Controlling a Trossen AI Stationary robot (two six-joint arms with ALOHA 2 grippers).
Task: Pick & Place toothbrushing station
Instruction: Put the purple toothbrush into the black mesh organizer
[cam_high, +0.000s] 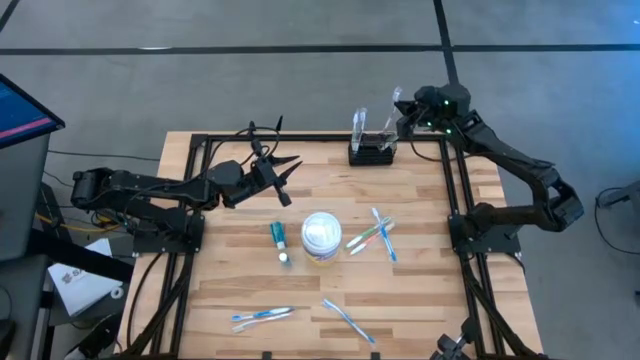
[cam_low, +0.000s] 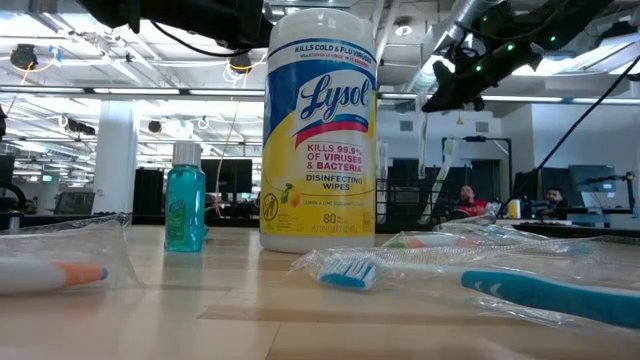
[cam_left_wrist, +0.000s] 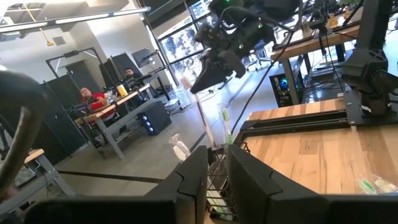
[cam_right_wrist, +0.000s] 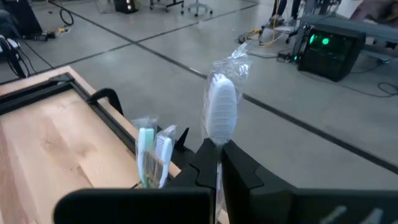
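Observation:
The toothbrushing station (cam_high: 372, 152), a small black rack, stands at the table's far edge with wrapped toothbrushes (cam_right_wrist: 152, 155) upright in it. Just above and to the right of it, my right gripper (cam_high: 402, 112) is shut on another clear-wrapped toothbrush (cam_right_wrist: 221, 112). My left gripper (cam_high: 288, 180) hovers over the table's left half, pointing level toward the rack. Its fingers (cam_left_wrist: 249, 180) stand a little apart with nothing between them. My right gripper pinches the wrapped toothbrush just under its head (cam_right_wrist: 217, 144) between its two fingers. The fingers come from the table's right, slanting slightly down, and lie across the brush. The brush stands about upright, head above the fingers, handle (cam_left_wrist: 202, 118) running down toward the rack. Whether its lower end touches the rack I cannot tell.
A white wipes tub (cam_high: 322, 237) and a small teal bottle (cam_high: 280, 240) stand mid-table. Loose wrapped toothbrushes lie right of the tub (cam_high: 372, 238) and near the front edge (cam_high: 262, 316) (cam_high: 348, 320). Black frame rails (cam_high: 452, 180) border the table.

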